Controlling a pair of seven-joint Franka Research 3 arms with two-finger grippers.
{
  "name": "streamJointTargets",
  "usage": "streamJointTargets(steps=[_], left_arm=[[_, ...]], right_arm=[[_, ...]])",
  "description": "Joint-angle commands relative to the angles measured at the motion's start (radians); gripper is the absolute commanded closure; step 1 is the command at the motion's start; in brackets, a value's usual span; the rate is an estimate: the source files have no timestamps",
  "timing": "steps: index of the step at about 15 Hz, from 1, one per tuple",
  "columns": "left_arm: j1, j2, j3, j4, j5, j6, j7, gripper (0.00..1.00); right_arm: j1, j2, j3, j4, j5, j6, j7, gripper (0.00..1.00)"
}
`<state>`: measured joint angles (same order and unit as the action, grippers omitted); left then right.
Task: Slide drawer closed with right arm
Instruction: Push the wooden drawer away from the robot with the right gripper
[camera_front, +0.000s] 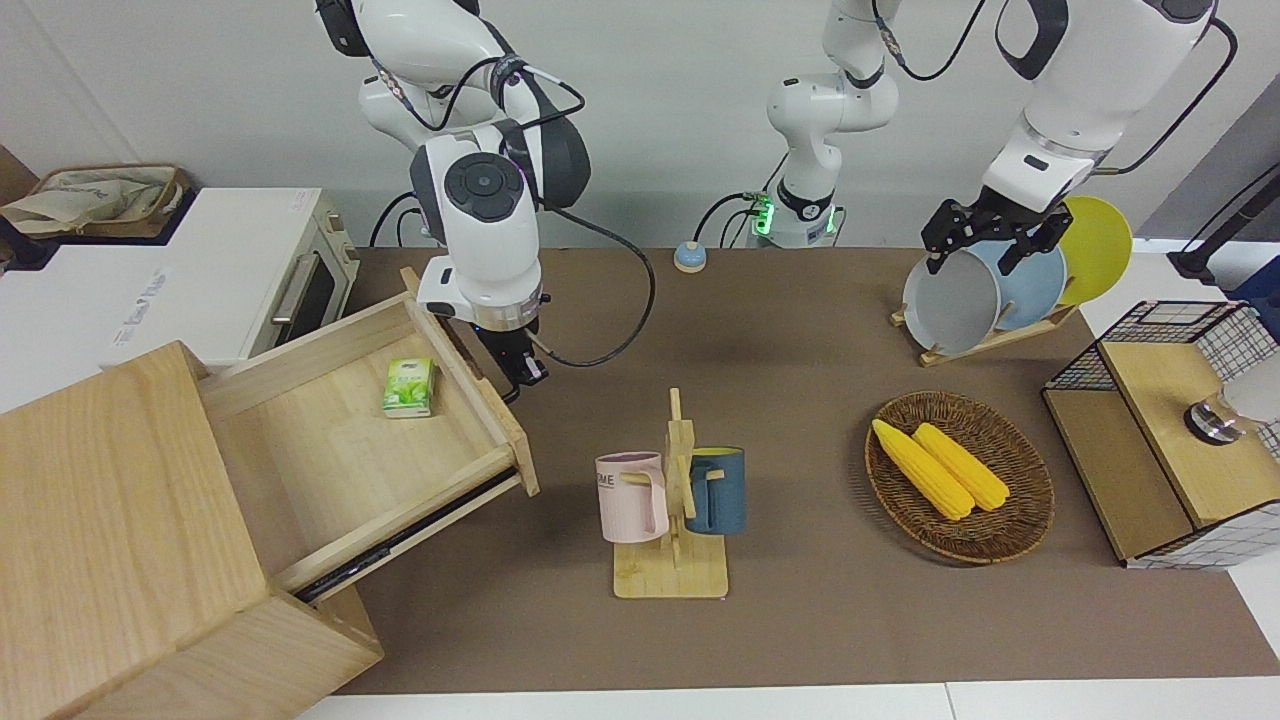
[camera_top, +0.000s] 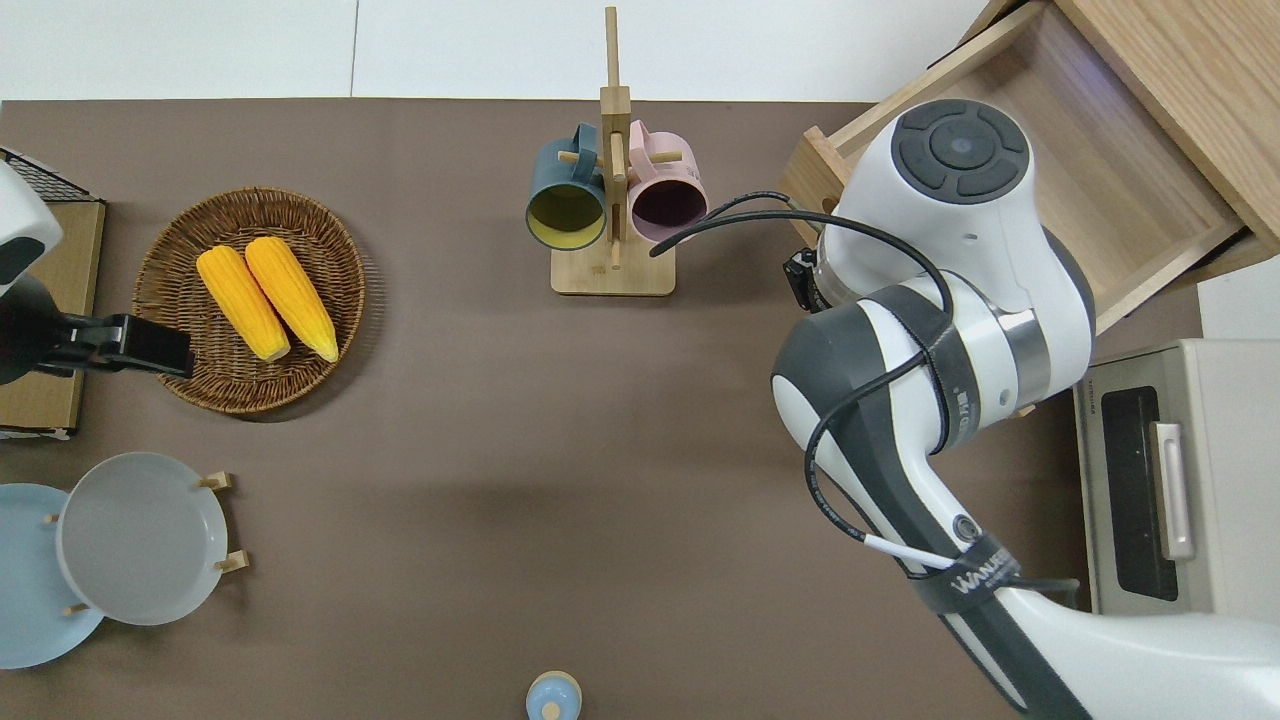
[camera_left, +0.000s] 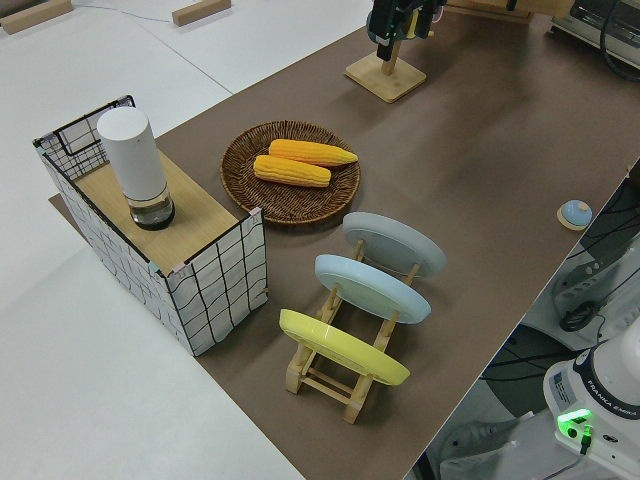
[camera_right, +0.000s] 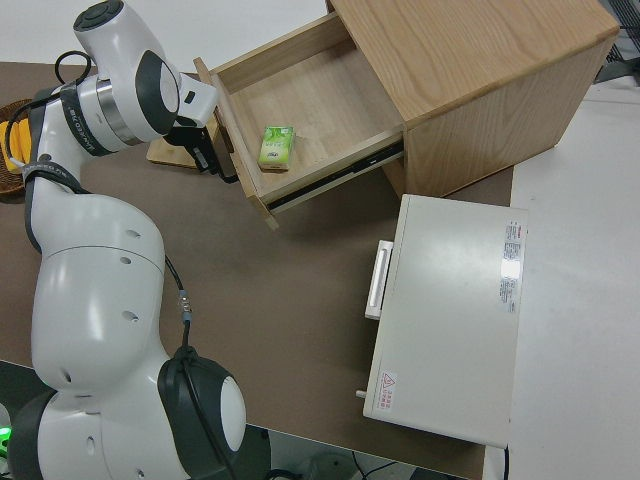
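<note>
At the lower left of the front view, nearest the camera, stands the light-wood cabinet (camera_front: 130, 540), and out of it the wide, shallow light-wood drawer (camera_front: 330, 460) is pulled well open, slanting toward the middle of the frame. A small green carton (camera_front: 409, 387) lies flat on the drawer floor, close to the front panel. The panel's outer face and handle are turned away from that camera.

The right arm (camera_front: 480, 200), white with a black wrist and a blue light, comes down from the upper left of the front view. Its black two-finger gripper (camera_front: 518, 372) sits just outside the drawer's front panel, near the middle of the panel's length. In the right side view it (camera_right: 210, 158) shows at upper left, pointing down right against the panel's outer face; whether it truly touches the wood or the handle cannot be told, but the fingers are pressed together. It holds nothing that shows.

In the overhead view the drawer (camera_top: 1100, 190) fills the upper right corner, with the arm's elbow covering the panel.

The white toaster oven (camera_front: 230, 275) is at the left of the front view, above the drawer. The left arm (camera_front: 1060, 110) is parked.
</note>
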<state>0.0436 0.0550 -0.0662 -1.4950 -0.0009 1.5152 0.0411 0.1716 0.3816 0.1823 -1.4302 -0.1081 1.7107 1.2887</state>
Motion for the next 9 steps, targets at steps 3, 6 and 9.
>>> streamJointTargets(steps=[3, 6, 9], left_arm=[[-0.007, -0.004, 0.0, 0.009, 0.018, -0.018, -0.01, 0.01], [-0.007, -0.004, 0.0, 0.009, 0.018, -0.018, -0.01, 0.01], [-0.007, -0.004, 0.0, 0.01, 0.018, -0.018, -0.01, 0.01]], right_arm=[[-0.069, 0.037, 0.014, 0.077, -0.03, 0.013, -0.042, 1.0], [-0.093, 0.045, 0.016, 0.094, -0.03, 0.03, -0.067, 1.0], [-0.125, 0.052, 0.02, 0.097, -0.03, 0.04, -0.091, 1.0]])
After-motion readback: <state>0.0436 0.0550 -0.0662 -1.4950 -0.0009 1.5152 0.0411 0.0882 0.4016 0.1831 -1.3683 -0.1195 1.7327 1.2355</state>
